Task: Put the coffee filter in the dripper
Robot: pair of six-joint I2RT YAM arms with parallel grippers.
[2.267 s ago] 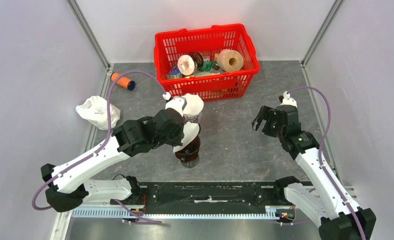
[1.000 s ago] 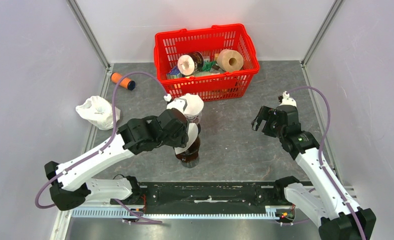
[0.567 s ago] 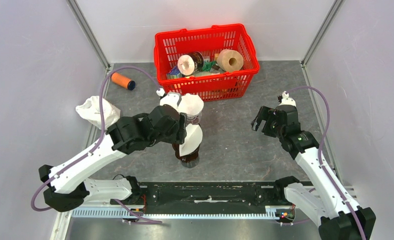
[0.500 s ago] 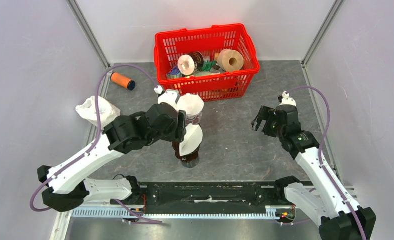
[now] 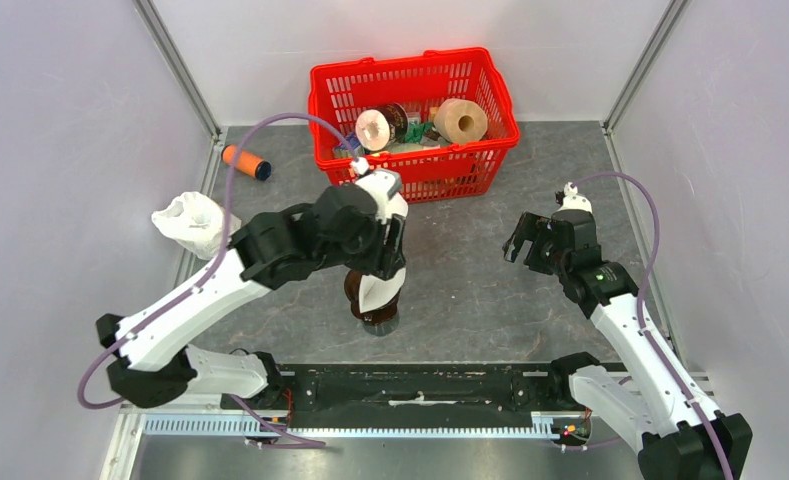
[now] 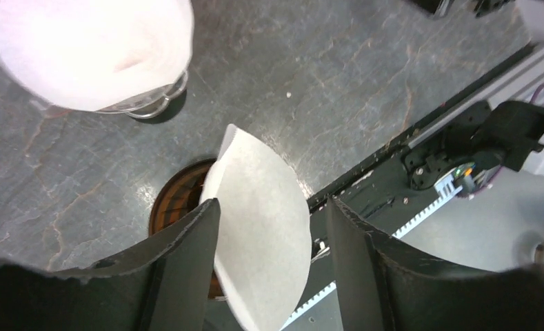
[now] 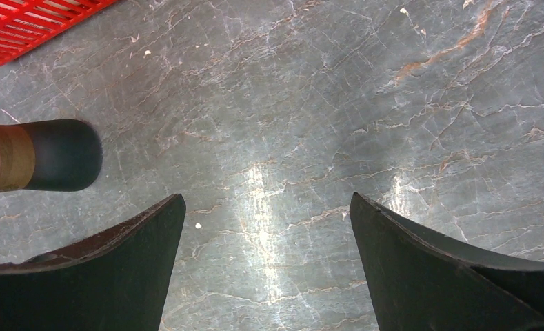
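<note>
**Left arm swings over the jar; filter not yet in the dripper**

Top view: since half a second ago the left gripper (image 5: 388, 262) has moved right. It now hangs over the brown jar (image 5: 354, 292) and covers the dripper that showed near the red basket (image 5: 420, 172) before. The coffee filter (image 5: 378, 290) leans on the jar's mouth, where it was. The right gripper (image 5: 518, 238) has not moved; it sits well apart over the bare table (image 5: 470, 300), jaws wide. The orange cylinder (image 5: 245, 160) and white bag (image 5: 195, 222) lie as before at the left.

Left wrist view: the filter stands between the fingers (image 6: 186, 255). Its edge is against one of them and a gap shows before the other (so the jaws are apart, not clamped). Beneath it is the jar's brown mouth. The glass dripper (image 6: 155, 103) sits near, beyond the jar, with a white paper (image 6: 89, 52) already filling it.

Right wrist view: the jaws stand wide over grey stone with nothing between them. A corner of the basket shows at upper left. A dark-capped object (image 7: 55, 155) lies at the left edge, and I cannot tell what it is.
</note>
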